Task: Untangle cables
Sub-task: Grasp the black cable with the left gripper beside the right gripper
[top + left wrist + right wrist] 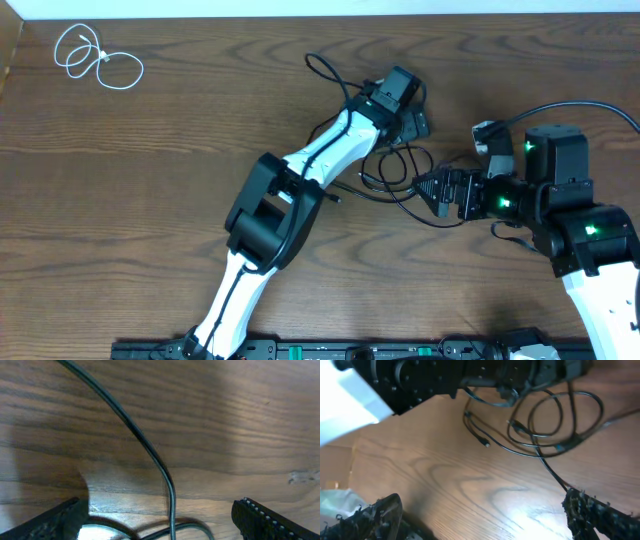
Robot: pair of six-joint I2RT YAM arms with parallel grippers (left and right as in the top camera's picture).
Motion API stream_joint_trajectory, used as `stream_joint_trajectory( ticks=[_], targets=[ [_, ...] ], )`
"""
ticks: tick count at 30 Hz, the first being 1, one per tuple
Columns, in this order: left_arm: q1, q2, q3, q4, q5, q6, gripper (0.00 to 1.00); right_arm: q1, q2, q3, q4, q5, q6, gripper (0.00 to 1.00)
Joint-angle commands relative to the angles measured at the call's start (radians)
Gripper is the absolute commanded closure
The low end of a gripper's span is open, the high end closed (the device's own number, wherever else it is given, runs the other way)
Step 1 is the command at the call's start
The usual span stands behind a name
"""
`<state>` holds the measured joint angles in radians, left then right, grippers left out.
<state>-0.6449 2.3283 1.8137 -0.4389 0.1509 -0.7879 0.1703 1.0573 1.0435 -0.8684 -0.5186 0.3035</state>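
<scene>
The white cable [95, 58] lies coiled at the far left back corner. The two black cables [400, 178] lie tangled together at the table's middle. My left gripper [414, 124] is low over the back of the tangle. In the left wrist view it is open [160, 522], with one black cable strand [145, 442] running between its fingers on the wood. My right gripper [428, 188] is at the right edge of the tangle, pointing left. In the right wrist view it is open [482, 515] and empty. The black loops [555, 425] lie ahead of it, and a strand passes by its right finger.
A small black plug end [486, 444] sticks out of the tangle toward the left [337, 198]. The left arm [300, 170] stretches diagonally across the table's middle. A thick black arm cord [570, 108] arcs over the right arm. The table's back edge is near the white cable.
</scene>
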Motion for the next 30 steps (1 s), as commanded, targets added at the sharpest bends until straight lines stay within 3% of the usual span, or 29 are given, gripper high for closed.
stream_joint_trajectory(
  ticks=[1,8,12,23,28,30],
  targets=[
    [0.016,-0.003,0.003,-0.002,-0.03,0.008,0.03,-0.006,-0.004,0.009,-0.011,0.049,-0.005,0.01],
    [0.004,0.006,0.003,0.002,-0.108,0.008,0.08,-0.006,-0.004,0.009,-0.011,0.048,-0.004,0.01],
    [-0.017,0.023,0.003,0.04,-0.135,0.008,0.24,-0.006,-0.004,0.009,-0.011,0.048,-0.004,0.01],
    [-0.035,0.071,0.003,0.121,-0.141,0.008,0.52,-0.006,-0.003,0.008,-0.022,0.049,-0.004,0.01],
    [-0.033,0.07,0.003,0.124,-0.141,0.008,0.86,-0.006,-0.003,0.008,-0.022,0.049,-0.004,0.01],
    [-0.03,0.058,0.003,0.123,-0.141,0.008,0.92,-0.006,-0.003,0.008,-0.023,0.049,-0.004,0.01]
  ],
)
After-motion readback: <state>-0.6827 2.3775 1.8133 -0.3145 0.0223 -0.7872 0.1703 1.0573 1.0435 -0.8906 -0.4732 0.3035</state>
